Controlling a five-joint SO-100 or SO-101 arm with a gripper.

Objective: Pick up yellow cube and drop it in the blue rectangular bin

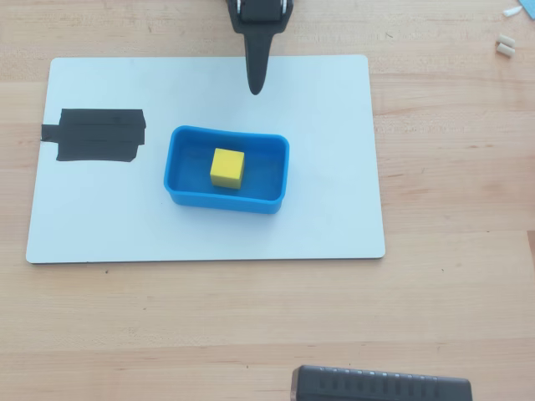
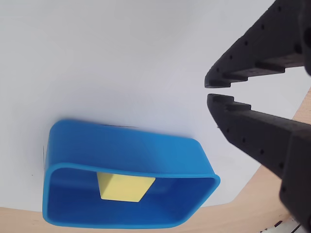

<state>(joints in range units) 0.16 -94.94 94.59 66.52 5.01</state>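
Observation:
The yellow cube [image 1: 227,168] lies inside the blue rectangular bin [image 1: 184,159] on a white board. In the wrist view the cube [image 2: 124,187] shows inside the bin [image 2: 146,150], partly hidden by the bin's near wall. My gripper [image 1: 256,88] hovers beyond the bin's far side in the overhead view, apart from it. In the wrist view the gripper [image 2: 212,90] is empty, its jaws nearly closed with only a thin gap at the tips.
The white board [image 1: 334,217] lies on a wooden table. A black tape patch [image 1: 96,134] is on the board's left part. A black device [image 1: 380,386] sits at the table's near edge. Small white bits [image 1: 505,43] lie at the top right.

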